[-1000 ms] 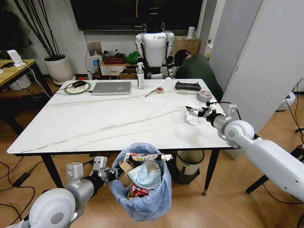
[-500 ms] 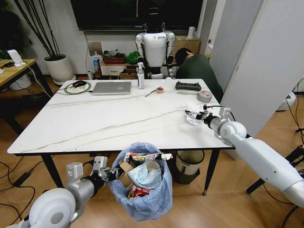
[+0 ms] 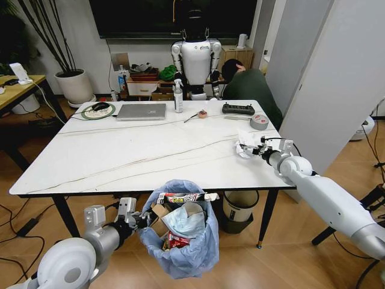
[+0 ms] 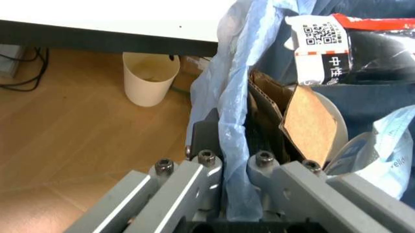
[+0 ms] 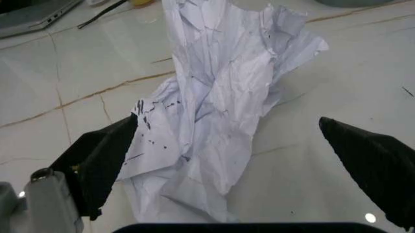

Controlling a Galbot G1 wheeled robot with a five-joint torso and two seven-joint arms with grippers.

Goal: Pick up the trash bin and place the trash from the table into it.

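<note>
Nearest me, below the near edge of the large white dark-veined table (image 3: pixel 120 150), my left gripper (image 3: pixel 133 220) is clamped on the rim of the small round trash bin with its baggy light-blue plastic liner (image 3: pixel 192 250). The left wrist view shows what the head view cannot: the liner film and the bin's wall pinched between my closed fingers (image 4: pixel 194 167), with a brown cardboard packet (image 4: pixel 304 121) and a red-and-black wrapper (image 4: pixel 350 43) stacked just inside. The bin hangs in front of the table, already well filled.

Farther off, at the table's right side, my right gripper (image 3: pixel 255 149) is level with the tabletop, reaching left towards 1 crumpled white paper sheet (image 3: pixel 245 144). The right wrist view settles the relation that matters: the paper (image 5: pixel 220 116) lies straight ahead between my 2 spread black fingers (image 5: pixel 104 160), its long axis running away from me, neither pad clearly touching it. I judge that closing here would catch it. My right arm is by far the nearer to it.
</note>
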